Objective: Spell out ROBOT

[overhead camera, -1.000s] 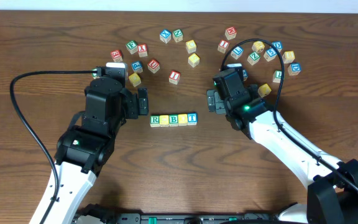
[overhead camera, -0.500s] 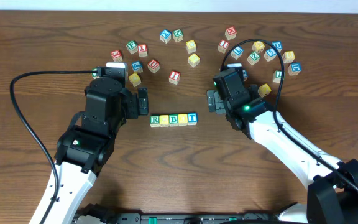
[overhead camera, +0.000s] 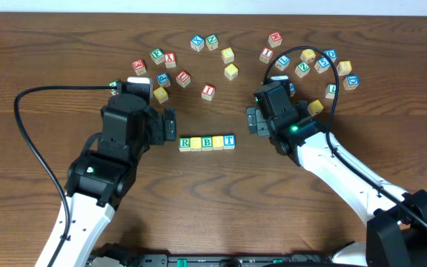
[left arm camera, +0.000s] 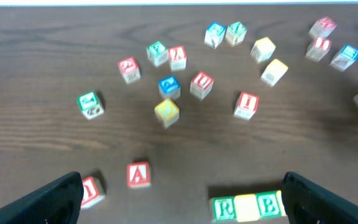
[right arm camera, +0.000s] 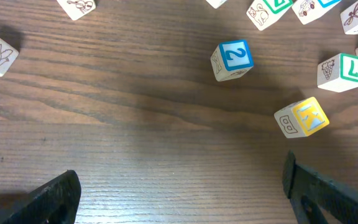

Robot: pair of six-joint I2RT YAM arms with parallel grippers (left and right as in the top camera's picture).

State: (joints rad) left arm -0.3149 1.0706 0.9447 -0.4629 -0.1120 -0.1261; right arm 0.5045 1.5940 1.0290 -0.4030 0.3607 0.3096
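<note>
Only overhead, seemingly whole ROBOT row [overhead camera: 207, 142]

Finding: the table [overhead camera: 213, 208] was dark brown with streaked wood grain. The row of pale wooden cubes showed, in order, a green R cube [overhead camera: 185, 143], a first yellow cube [overhead camera: 196, 143], a green B cube [overhead camera: 207, 142], a second yellow cube [overhead camera: 219, 142] and a blue T cube [overhead camera: 230, 140]. Loose cubes from ten to two o'clock of the row included a red I cube [overhead camera: 208, 90], a red A cube [left arm camera: 138, 175], a blue 2 cube [right arm camera: 234, 59] and a green L cube [right arm camera: 342, 71].
</note>
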